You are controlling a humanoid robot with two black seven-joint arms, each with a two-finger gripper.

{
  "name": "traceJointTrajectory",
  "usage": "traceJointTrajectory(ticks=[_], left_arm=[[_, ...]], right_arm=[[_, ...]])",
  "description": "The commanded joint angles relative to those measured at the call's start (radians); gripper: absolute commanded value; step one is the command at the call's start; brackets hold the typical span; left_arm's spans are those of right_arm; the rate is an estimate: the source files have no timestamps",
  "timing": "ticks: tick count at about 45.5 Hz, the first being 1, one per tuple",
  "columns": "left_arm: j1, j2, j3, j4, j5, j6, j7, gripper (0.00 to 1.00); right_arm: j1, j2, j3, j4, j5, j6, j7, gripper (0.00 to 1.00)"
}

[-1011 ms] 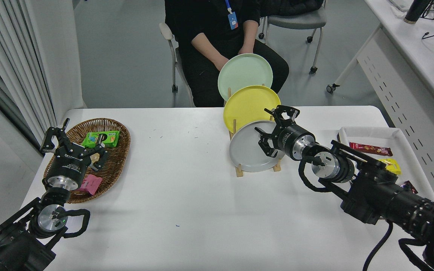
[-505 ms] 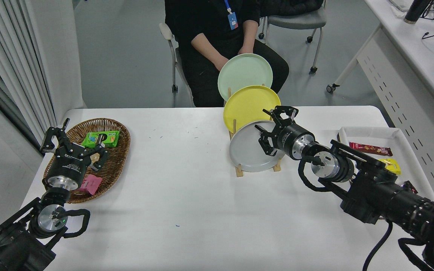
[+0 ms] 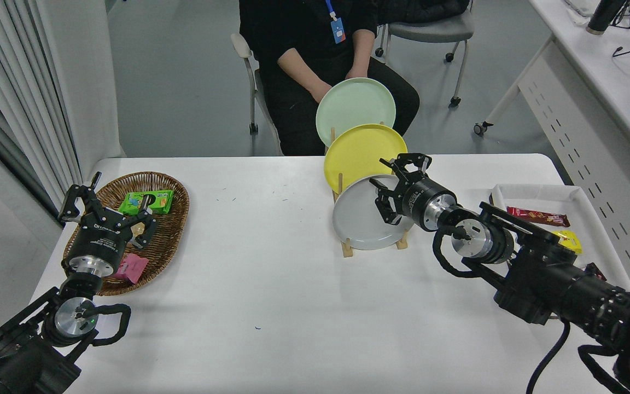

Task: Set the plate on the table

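Right now the step in hand looks like the reach for the grey plate (image 3: 360, 219), which stands on edge at the front of a wooden rack (image 3: 347, 249) right of centre on the table (image 3: 271, 284). The right gripper (image 3: 397, 183) is at its upper right rim, fingers spread, nothing pinched. Next it must close on the rim and lift clear of the yellow plate (image 3: 360, 150) just behind. The left gripper (image 3: 104, 205) rests with fingers spread over the basket (image 3: 173, 230) at lower left.

Grey floor (image 3: 184, 82), pale curtains (image 3: 14, 98) at left, wheeled grey chair (image 3: 430, 27), white desk (image 3: 594, 98) at right
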Motion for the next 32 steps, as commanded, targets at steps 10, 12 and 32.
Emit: traceJointTrajectory(ticks=[10, 12, 32], left_arm=[[0.0, 0.0, 0.0, 0.0, 0.0, 0.0, 0.001, 0.98], [0.001, 0.0, 0.0, 0.0, 0.0, 0.0, -0.001, 0.98], [0.0, 0.0, 0.0, 0.0, 0.0, 0.0, -0.001, 0.98]], right_arm=[[-0.027, -0.015, 0.008, 0.034, 0.006, -0.012, -0.006, 0.43], [-0.034, -0.018, 0.011, 0.042, 0.007, -0.014, -0.006, 0.43], [-0.059, -0.064, 0.048, 0.187, 0.006, -0.15, -0.006, 0.43]])
